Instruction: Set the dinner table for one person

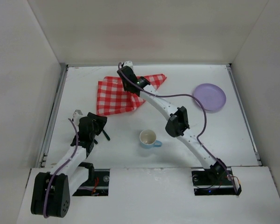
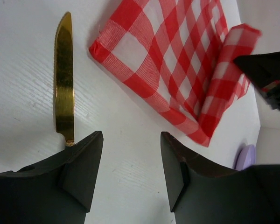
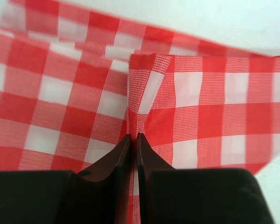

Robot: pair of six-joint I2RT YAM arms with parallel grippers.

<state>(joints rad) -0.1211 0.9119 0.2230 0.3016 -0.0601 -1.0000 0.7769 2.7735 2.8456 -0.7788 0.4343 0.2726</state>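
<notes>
The red-and-white checked cloth lies partly folded at the back middle of the white dinner table. My right gripper reaches over its far edge. In the right wrist view the right gripper is shut on a pinched fold of the cloth. A gold knife lies on the table just left of the cloth. My left gripper hovers open above bare table, its left finger over the knife's near end. A light blue cup with a white inside stands in the middle.
A purple plate sits at the right of the table, its edge also in the left wrist view. White walls enclose the table on three sides. The right arm crosses diagonally past the cup.
</notes>
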